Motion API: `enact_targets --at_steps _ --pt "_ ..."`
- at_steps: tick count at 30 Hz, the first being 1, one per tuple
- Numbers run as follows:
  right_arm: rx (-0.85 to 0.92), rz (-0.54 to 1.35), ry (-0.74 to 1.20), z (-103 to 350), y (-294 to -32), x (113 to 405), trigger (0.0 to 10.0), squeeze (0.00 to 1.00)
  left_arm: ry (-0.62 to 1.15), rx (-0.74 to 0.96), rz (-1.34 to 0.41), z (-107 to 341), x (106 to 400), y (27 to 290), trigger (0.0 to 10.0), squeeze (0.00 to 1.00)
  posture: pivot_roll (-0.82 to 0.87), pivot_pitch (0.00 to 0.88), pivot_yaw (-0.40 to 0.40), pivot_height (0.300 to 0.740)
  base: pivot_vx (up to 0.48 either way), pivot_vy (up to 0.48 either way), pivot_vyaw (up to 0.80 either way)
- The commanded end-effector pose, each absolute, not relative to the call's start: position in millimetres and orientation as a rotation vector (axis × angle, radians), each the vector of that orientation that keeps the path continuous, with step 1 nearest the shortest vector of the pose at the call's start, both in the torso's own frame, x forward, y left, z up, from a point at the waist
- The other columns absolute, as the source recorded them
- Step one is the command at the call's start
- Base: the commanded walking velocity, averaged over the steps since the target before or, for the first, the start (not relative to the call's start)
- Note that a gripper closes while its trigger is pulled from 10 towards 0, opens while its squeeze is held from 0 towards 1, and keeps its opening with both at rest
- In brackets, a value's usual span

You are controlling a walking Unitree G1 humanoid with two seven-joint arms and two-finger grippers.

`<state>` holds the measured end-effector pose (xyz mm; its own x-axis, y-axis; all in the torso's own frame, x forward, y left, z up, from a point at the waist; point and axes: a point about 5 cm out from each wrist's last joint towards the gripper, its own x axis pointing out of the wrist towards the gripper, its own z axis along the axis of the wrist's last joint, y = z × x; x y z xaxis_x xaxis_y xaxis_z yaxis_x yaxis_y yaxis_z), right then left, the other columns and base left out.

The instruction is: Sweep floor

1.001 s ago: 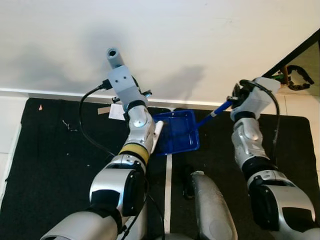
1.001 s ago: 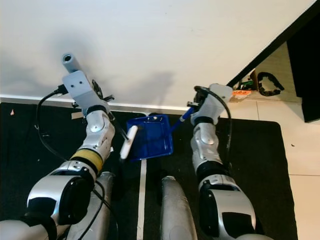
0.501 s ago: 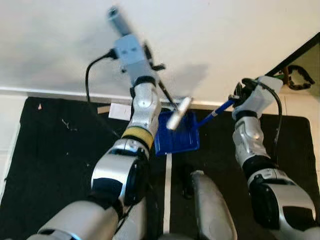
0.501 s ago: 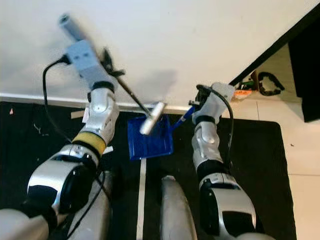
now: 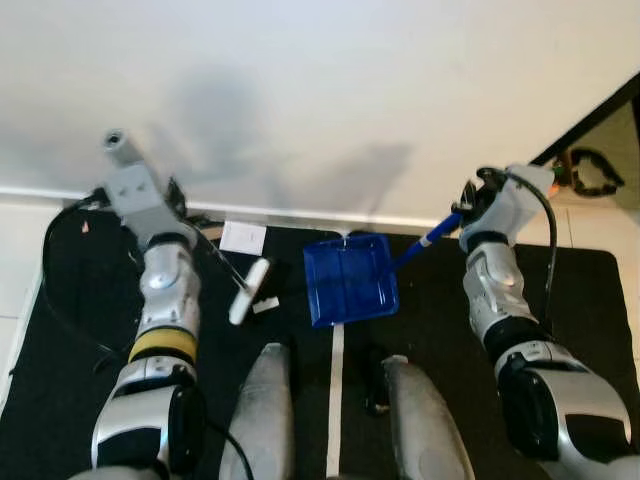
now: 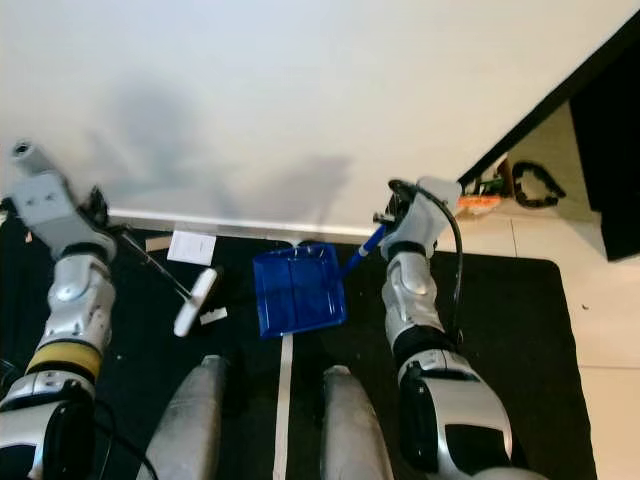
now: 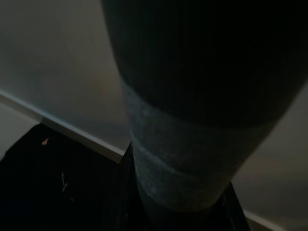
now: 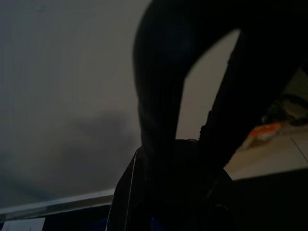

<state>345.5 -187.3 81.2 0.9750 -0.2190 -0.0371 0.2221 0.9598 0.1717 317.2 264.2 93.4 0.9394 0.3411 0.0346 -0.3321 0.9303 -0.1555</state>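
A blue dustpan (image 5: 350, 283) lies flat on the black mat (image 5: 80, 330) near the wall. Its blue handle (image 5: 432, 237) runs up to my right gripper (image 5: 470, 197), which is shut on it. My left gripper (image 5: 176, 197) is shut on the thin dark handle of a small brush. The brush's white head (image 5: 249, 291) rests low over the mat, left of the dustpan and apart from it. A white paper scrap (image 5: 242, 237) lies by the baseboard behind the brush, and a smaller white scrap (image 5: 265, 304) sits beside the brush head. Both wrist views are dark, with a dark shape close up.
A white wall with a baseboard (image 5: 300, 212) closes the front. A white tape line (image 5: 335, 400) runs down the mat between my legs. Pale tile floor (image 6: 600, 330) lies to the right, with dark furniture (image 6: 610, 130) and black and orange items (image 6: 500, 185) beside it.
My left arm swung to the left from above the dustpan, carrying the brush; its head now sits low over the mat left of the dustpan. The right arm and dustpan stayed.
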Motion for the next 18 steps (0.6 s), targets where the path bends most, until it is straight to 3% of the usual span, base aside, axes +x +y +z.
enact_targets --at_steps 1,12,18 --pt "0.186 -0.258 0.078 65.8 -200.1 335.3 10.0 0.0 -0.015 -0.143 0.356 75.4 300.7 276.5 10.0 0.0 0.09 0.168 -0.039 0.74 0.0 0.0 0.0" --pt "0.189 -0.327 0.098 53.7 -221.8 320.8 10.0 0.0 0.024 -0.05 0.253 73.6 302.1 258.2 10.0 0.0 0.08 0.147 -0.032 0.74 0.0 0.0 0.0" --pt "0.199 -0.37 0.07 58.2 -236.8 319.4 10.0 0.0 -0.03 0.151 0.202 102.2 320.0 258.2 10.0 0.0 0.07 0.131 -0.019 0.74 0.0 0.0 0.0"
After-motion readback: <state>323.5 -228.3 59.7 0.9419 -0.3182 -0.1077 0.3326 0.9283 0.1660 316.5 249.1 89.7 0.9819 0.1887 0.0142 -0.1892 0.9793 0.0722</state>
